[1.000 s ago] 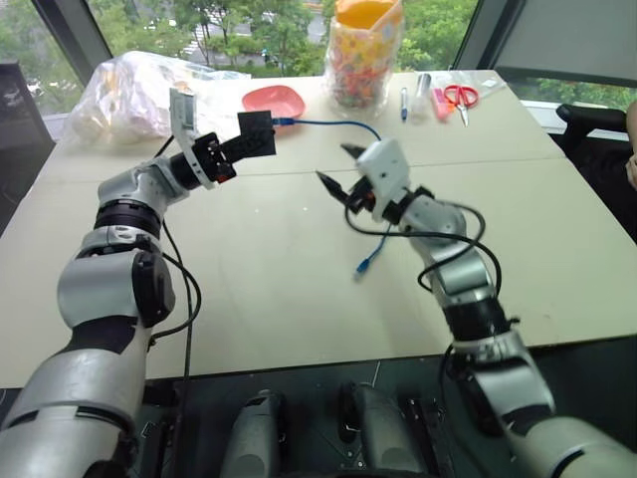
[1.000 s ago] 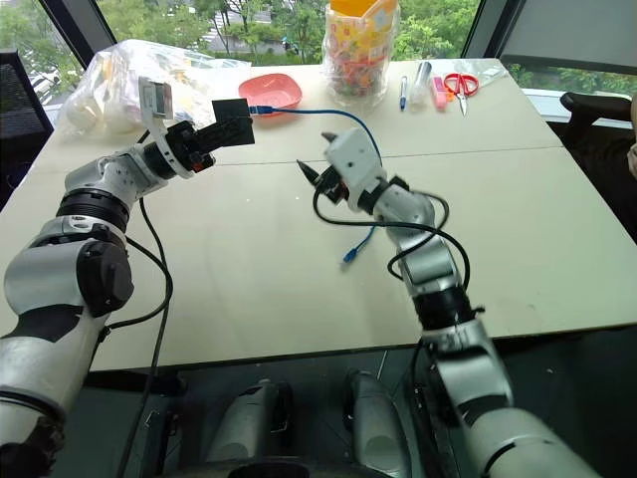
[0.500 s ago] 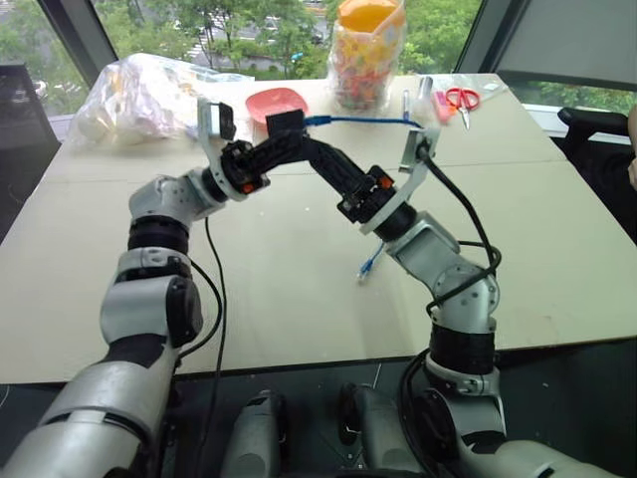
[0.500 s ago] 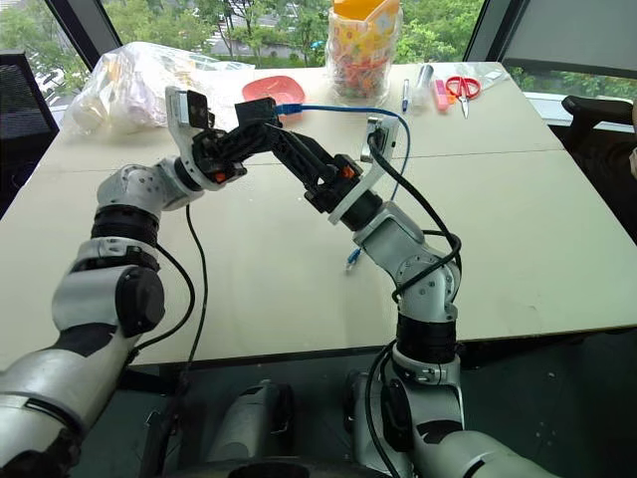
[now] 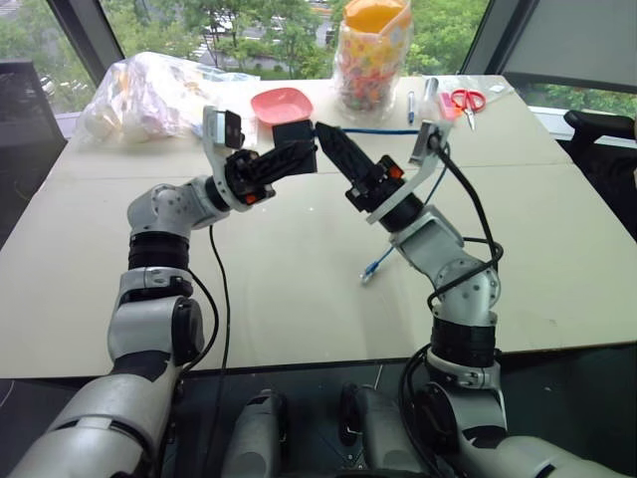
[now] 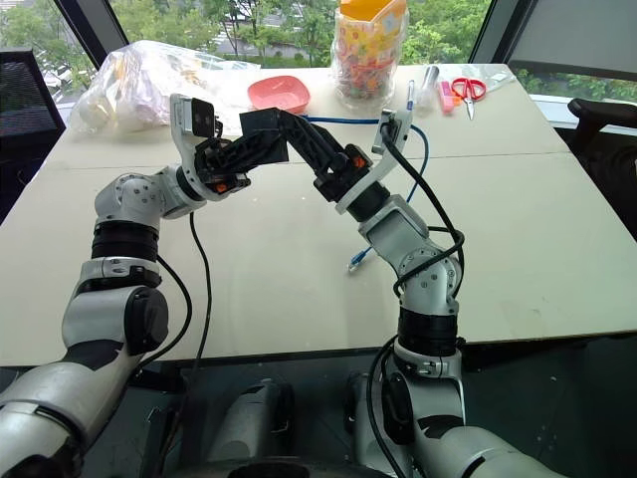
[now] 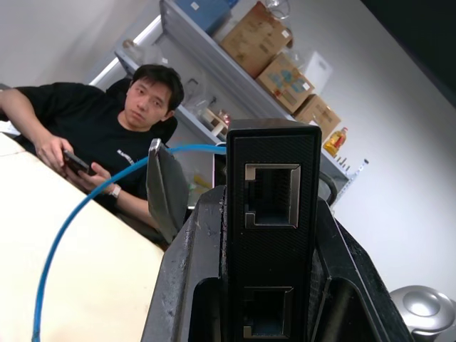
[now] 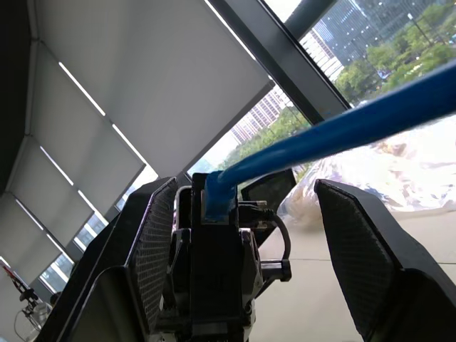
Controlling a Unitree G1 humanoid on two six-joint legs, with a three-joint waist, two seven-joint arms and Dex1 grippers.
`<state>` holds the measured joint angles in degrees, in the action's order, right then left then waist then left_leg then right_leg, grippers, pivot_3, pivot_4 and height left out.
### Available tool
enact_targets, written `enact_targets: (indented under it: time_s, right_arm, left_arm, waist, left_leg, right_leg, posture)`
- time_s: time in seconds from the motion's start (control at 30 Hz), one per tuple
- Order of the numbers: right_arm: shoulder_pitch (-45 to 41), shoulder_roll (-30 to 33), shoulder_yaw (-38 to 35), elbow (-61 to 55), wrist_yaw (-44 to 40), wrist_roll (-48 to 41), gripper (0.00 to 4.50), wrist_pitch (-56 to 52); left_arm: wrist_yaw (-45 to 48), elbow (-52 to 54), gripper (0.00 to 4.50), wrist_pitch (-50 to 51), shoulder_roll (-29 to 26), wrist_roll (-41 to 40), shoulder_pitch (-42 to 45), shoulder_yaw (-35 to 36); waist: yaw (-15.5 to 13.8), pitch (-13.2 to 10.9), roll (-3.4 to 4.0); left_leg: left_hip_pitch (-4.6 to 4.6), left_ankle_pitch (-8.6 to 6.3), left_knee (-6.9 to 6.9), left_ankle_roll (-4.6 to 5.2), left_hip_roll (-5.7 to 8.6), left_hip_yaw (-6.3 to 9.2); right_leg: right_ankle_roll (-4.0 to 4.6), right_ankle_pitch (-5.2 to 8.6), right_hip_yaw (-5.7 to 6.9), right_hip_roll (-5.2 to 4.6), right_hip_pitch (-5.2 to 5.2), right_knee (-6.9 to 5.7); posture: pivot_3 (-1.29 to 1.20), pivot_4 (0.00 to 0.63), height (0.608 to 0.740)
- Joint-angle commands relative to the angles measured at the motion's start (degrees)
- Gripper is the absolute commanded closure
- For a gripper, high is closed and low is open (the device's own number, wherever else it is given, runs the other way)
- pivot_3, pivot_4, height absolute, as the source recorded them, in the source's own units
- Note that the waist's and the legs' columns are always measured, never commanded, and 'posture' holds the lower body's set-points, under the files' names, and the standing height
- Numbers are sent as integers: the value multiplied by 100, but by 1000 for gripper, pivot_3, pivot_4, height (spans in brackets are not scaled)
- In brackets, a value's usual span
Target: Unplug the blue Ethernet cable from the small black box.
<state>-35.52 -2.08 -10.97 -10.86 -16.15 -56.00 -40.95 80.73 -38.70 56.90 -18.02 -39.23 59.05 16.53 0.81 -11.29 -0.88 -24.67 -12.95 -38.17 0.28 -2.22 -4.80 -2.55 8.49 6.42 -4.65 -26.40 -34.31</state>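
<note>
Tabletop (image 5: 299,299), cluttered at its far edge
At 12 o'clock: plastic bag (image 5: 149,95), red dish (image 5: 280,103), candy jar (image 5: 370,55), pens (image 5: 418,98), scissors (image 5: 462,98).

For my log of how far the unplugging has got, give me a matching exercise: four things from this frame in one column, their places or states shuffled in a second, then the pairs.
Things:
1. small black box
2. blue Ethernet cable
3. right hand
4. red scissors

States:
A. open, astride the cable's plugged end
B. lying near the far right corner of the table
C. held up off the table
D. one end in the box, the other lying on the table

Pairs: 1-C, 2-D, 3-A, 4-B
</note>
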Motion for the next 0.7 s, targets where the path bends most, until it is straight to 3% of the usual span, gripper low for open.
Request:
enact_targets:
  time_s: [0.03, 0.3, 0.4, 0.53, 0.7]
  right_arm:
    - [-139, 16, 25, -67, -80, -157, 1310, 66]
    - [-115, -1, 154, -43, -137, -132, 1310, 93]
    - [-118, 39, 234, -26, -187, -117, 2150, 40]
    - [-104, 81, 307, -22, -231, -153, 4112, -13]
    - [-102, 73, 291, -27, -246, -220, 4135, -6]
  left_arm:
    - [-33, 237, 3959, -11, -46, -178, 15, -26]
    - [-32, 283, 3959, -32, -45, -205, -28, -128]
    - [-14, 264, 3959, -55, -59, -206, -15, -168]
    - [-5, 255, 3959, -82, -65, -207, -1, -186]
    - [-27, 238, 3959, -120, -76, -208, 3, -184]
  waist:
    - [0, 0, 0]
    - [1, 0, 0]
    - [1, 0, 0]
    - [-1, 0, 0]
    - [0, 0, 0]
  left_leg:
    - [0, 0, 0, 0, 0, 0]
    - [0, 0, 0, 0, 0, 0]
    - [0, 0, 1, 0, 0, 0]
    - [-1, 0, 1, 0, 0, 0]
    - [-4, 0, 2, 0, 0, 2]
  right_leg:
    - [0, 0, 0, 0, 0, 0]
    - [0, 0, 0, 0, 0, 0]
    - [1, 1, 0, 0, -1, 2]
    - [2, 2, 1, -1, -1, 4]
    - [2, 1, 2, -1, -2, 6]
  posture:
    - [0, 150, 740]
    - [0, 150, 740]
    - [0, 150, 740]
    - [0, 150, 740]
    - [0, 150, 740]
